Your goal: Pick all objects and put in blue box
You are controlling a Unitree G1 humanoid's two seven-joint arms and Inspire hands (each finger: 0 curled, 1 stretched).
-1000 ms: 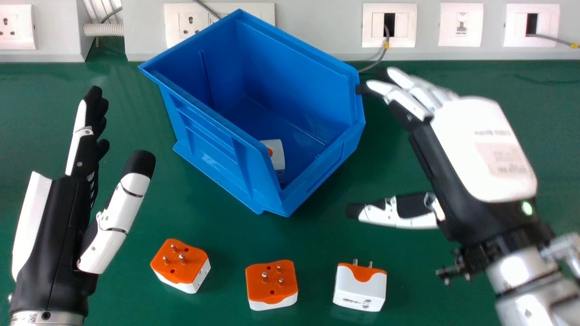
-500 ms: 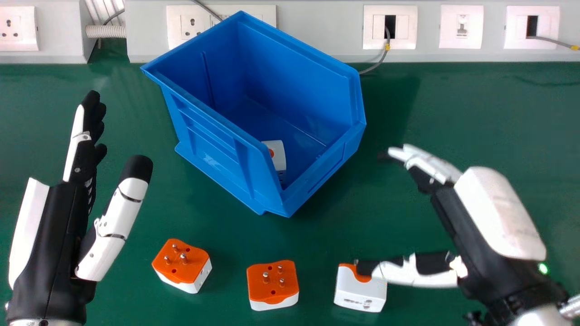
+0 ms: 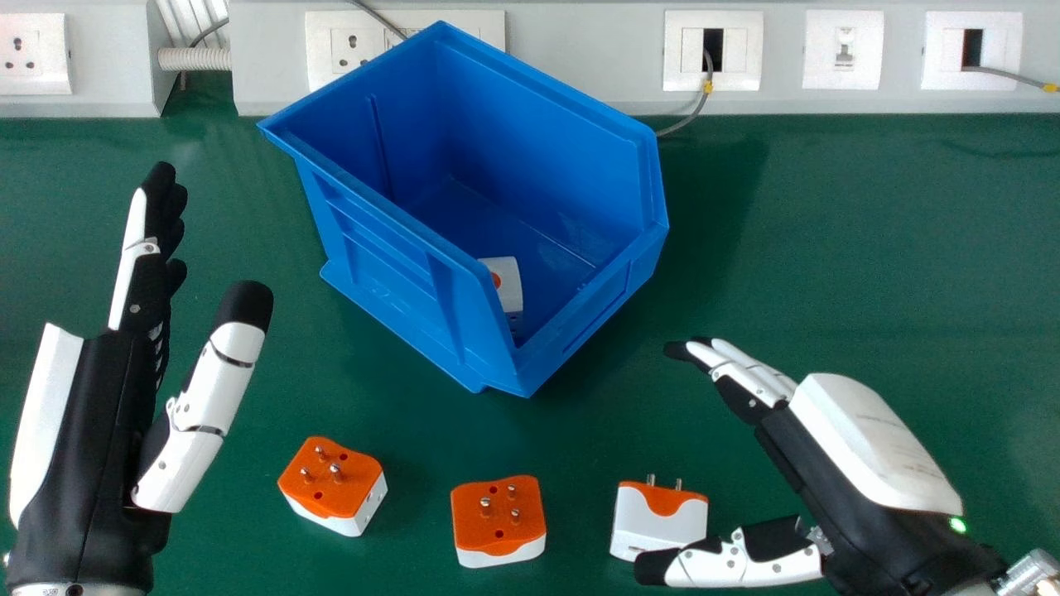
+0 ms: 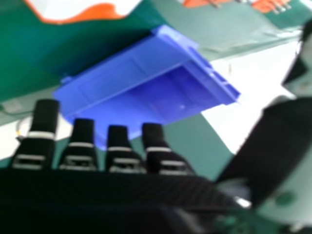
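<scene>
You have four white-and-orange plug adapters: three [image 3: 331, 484] [image 3: 498, 523] [image 3: 658, 526] on the counter [image 3: 894, 223], well apart from its far edge, and one [image 3: 508, 285] inside the single blue box [image 3: 381, 248]. You count two robot hands, left [image 3: 91, 447] and right [image 3: 869, 447], and five white wall plates [image 3: 843, 70] beyond the counter's far edge.

Bright, diffuse light, soft shadows, blur in right hand view
</scene>
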